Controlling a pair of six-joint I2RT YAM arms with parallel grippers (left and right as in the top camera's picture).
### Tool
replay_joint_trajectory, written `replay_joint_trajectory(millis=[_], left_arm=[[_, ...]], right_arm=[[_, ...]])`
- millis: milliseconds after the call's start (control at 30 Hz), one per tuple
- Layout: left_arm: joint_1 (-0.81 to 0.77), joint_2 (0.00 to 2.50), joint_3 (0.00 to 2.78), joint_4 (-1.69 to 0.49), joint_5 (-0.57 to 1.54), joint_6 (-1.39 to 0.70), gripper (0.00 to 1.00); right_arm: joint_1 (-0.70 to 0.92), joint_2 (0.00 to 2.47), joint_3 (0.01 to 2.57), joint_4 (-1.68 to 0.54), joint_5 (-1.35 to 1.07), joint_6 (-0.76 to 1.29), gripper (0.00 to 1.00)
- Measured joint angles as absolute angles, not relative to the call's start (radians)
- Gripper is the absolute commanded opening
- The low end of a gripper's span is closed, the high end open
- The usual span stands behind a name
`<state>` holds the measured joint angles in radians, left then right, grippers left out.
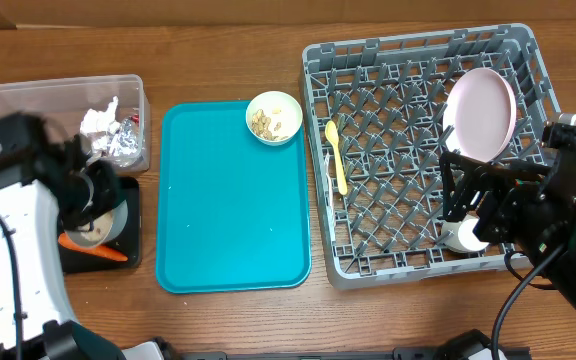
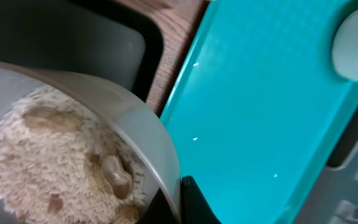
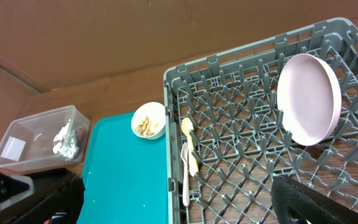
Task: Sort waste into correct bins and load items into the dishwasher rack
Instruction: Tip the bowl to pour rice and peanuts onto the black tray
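Beige food bits (image 2: 48,149) fill the small white bowl (image 2: 138,121) clamped in the left gripper (image 1: 93,195) over the black tray (image 1: 134,255) at lower left, where overtilting could spill them onto the teal tray (image 1: 228,220), while the right gripper (image 1: 463,200) gapes wide over the rack (image 1: 388,265).

One teal tray (image 1: 228,210) anchors the count. To its right, one grey dishwasher rack (image 1: 388,215) carries one pale-pink plate (image 1: 480,115), one yellow spoon (image 1: 337,155) and one white fork (image 3: 185,180). There are two small white bowls of food bits: one bowl (image 1: 274,117) on the tray's far right corner, the other bowl (image 1: 103,225) to the tray's left. Also left of the tray are two bins, one clear tub (image 1: 28,100) and one black tray (image 1: 133,240), plus one white napkin (image 1: 98,120), one foil wrapper (image 1: 123,142) and one orange carrot (image 1: 93,249).
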<state>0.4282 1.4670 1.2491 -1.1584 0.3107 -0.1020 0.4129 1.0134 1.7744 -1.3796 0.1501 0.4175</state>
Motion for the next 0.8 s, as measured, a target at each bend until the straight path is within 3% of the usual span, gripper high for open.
replay_joint_trajectory(millis=[233, 600, 800], left_arm=[[0.657, 1.471, 1.087, -0.953, 0.601, 0.051, 0.04], [0.771, 1.472, 0.858, -0.57, 1.016, 0.135, 0.04], [0.873, 1.475, 0.775, -0.48, 1.225, 0.141, 0.05]], right_arm=[[0.413, 1.013, 1.774, -1.38, 0.15, 0.418, 1.0], [0.413, 1.013, 1.774, -1.38, 0.15, 0.418, 1.0], [0.413, 1.013, 1.774, -1.38, 0.15, 0.418, 1.0]])
